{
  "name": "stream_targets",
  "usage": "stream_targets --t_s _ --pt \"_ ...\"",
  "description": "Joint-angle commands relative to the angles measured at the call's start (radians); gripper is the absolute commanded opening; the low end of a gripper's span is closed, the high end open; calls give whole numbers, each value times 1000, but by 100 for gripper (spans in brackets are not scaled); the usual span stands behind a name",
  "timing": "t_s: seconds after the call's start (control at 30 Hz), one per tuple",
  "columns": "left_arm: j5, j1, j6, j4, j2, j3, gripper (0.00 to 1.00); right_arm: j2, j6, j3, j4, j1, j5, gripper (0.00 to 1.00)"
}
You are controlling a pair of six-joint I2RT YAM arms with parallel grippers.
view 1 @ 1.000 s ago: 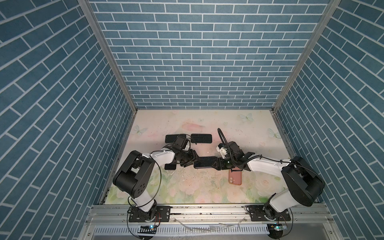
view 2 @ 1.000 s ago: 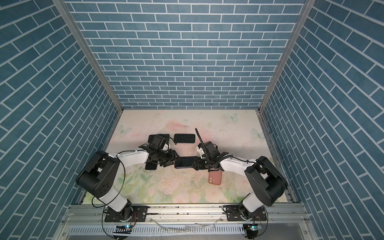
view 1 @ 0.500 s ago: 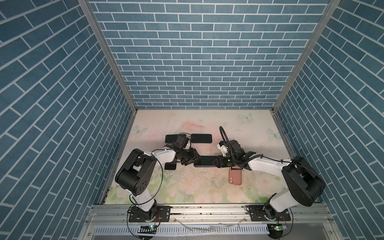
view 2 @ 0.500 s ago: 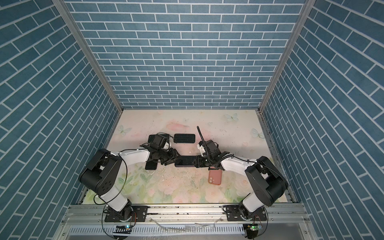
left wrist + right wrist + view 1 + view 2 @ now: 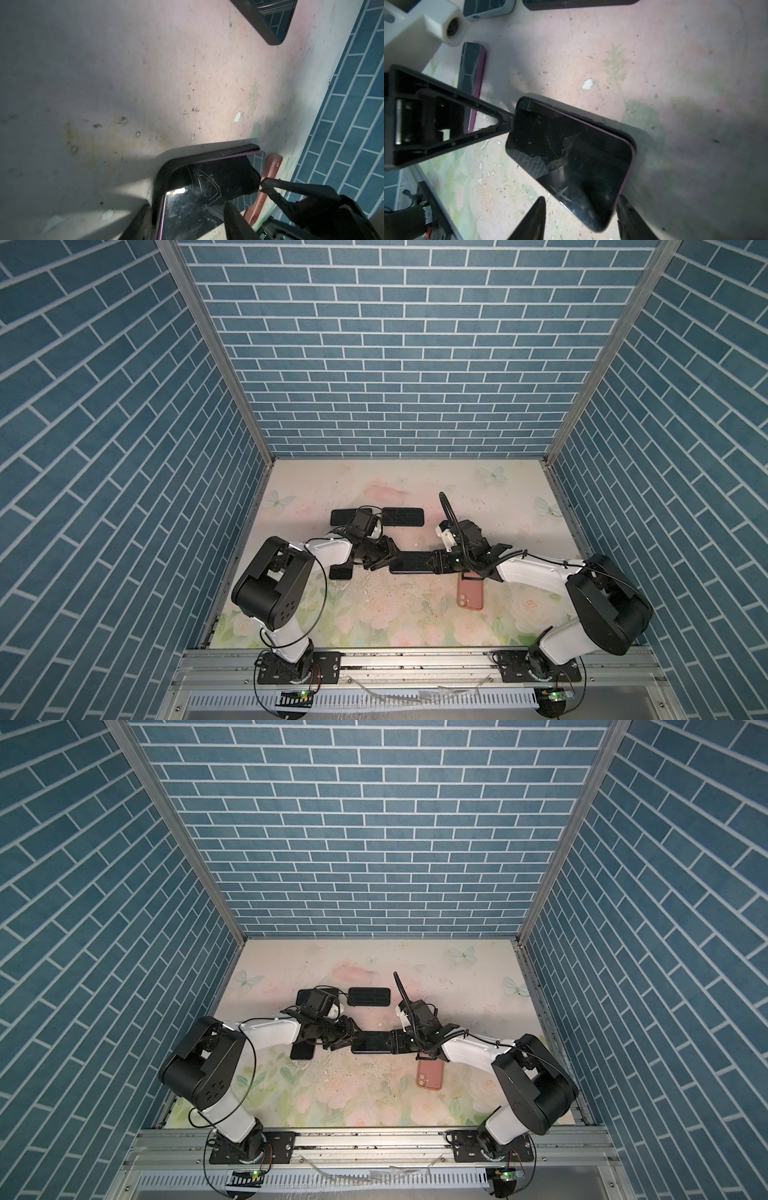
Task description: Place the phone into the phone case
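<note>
Scuffed floral tabletop (image 5: 374, 614), blue brick walls (image 5: 395, 364), left gripper (image 5: 388, 562) and right gripper (image 5: 434, 562) spread, astride phone (image 5: 411, 562) part-seated in phone case (image 5: 160, 179)

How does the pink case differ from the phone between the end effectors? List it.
The pink case is salmon, the phone black with a purple edge. The pink case points front to back, the phone crosswise. The pink case lies free; the phone sits between the left end effector and right end effector. Both: rounded rectangles.
</note>
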Motion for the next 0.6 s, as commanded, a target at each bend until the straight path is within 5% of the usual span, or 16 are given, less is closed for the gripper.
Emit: stream_targets --t_s 0.0,0.57 --pt "-37 -9 15 -62 43 -16 57 -29 4 28 -70 -6 63 57" --pt "-30 -9 18 -57 43 -19 55 68 44 34 125 -12 -195 56"
